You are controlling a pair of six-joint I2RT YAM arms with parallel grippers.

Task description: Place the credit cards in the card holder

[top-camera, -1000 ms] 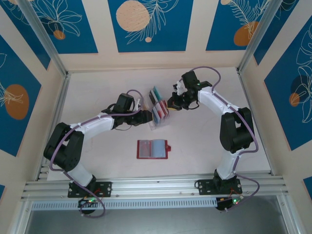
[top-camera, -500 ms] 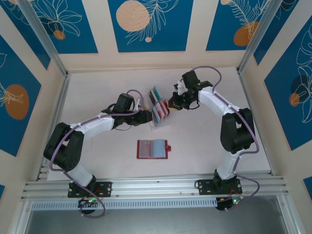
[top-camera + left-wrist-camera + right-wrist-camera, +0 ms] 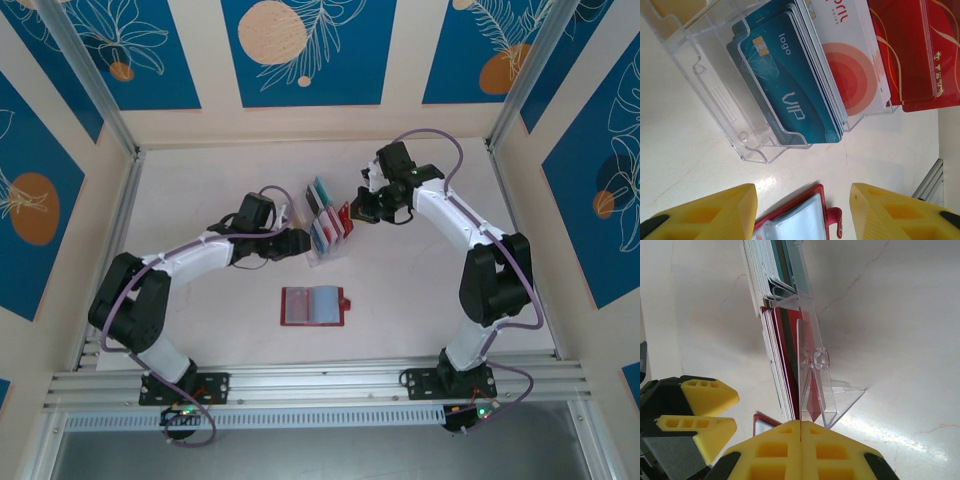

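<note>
Plausibly, the clear rack (image 3: 715, 87) could be tipped, or several packed credit cards (image 3: 800, 95) dragged out together. The right end effector (image 3: 800, 430) is shut at the rack; a pinched edge cannot be confirmed. The left end effector (image 3: 802, 210) is held apart, empty. The card holder (image 3: 313, 306) lies open on the bench (image 3: 420, 280).

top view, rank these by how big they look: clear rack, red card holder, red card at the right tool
1. clear rack, counted with its cards
2. card holder, somewhat smaller
3. red card, clearly smallest
</note>
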